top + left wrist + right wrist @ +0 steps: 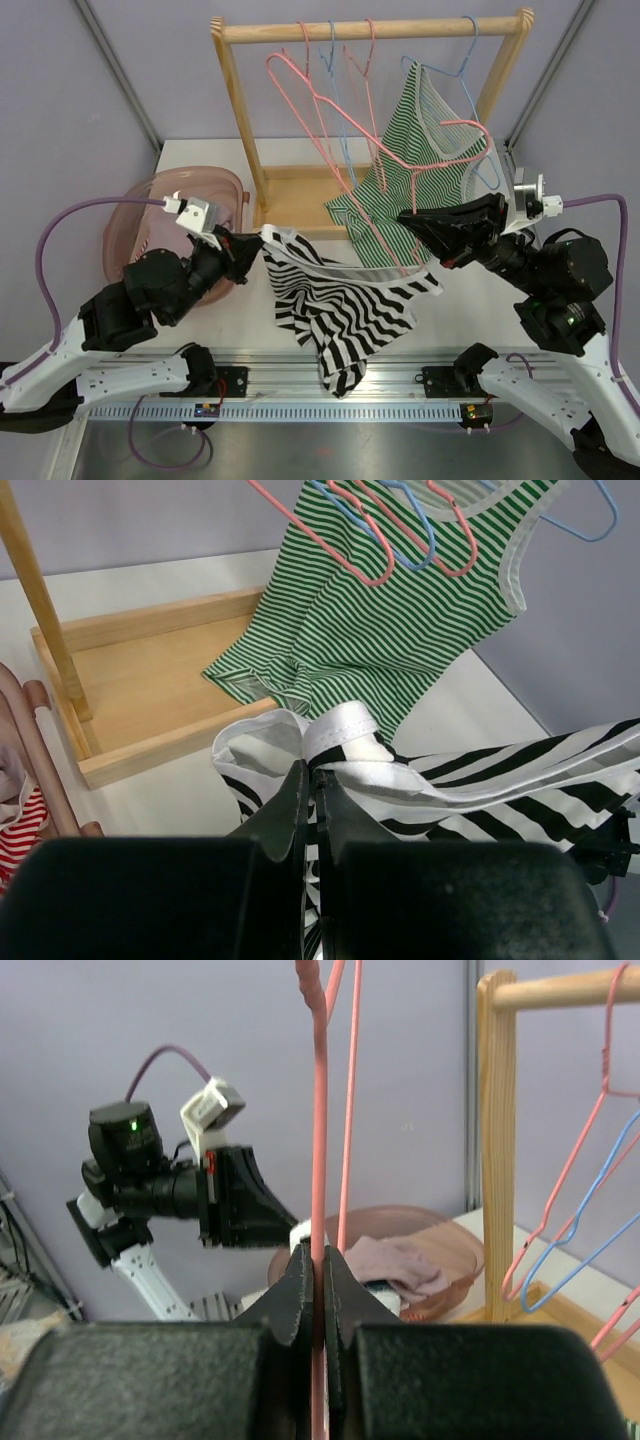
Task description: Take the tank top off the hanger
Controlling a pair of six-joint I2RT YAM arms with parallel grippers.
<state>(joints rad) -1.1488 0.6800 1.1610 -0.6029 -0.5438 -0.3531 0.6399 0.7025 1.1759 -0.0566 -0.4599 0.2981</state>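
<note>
A black-and-white striped tank top (340, 310) is stretched between the two arms and sags over the table's front edge. My left gripper (255, 243) is shut on its white strap (340, 723). My right gripper (405, 218) is shut on the thin bar of a pink hanger (318, 1110), which runs upright between the jaws. The top's right end reaches the low part of that hanger (408, 262). I cannot tell whether it still hooks on it. A green striped tank top (400, 170) hangs on a blue hanger on the rack.
The wooden rack (370, 28) holds several pink and blue hangers, and its tray base (150, 670) sits behind the garment. A pink basin (140, 215) with clothes stands at the left by the left arm. The left arm (150, 1180) faces the right wrist camera.
</note>
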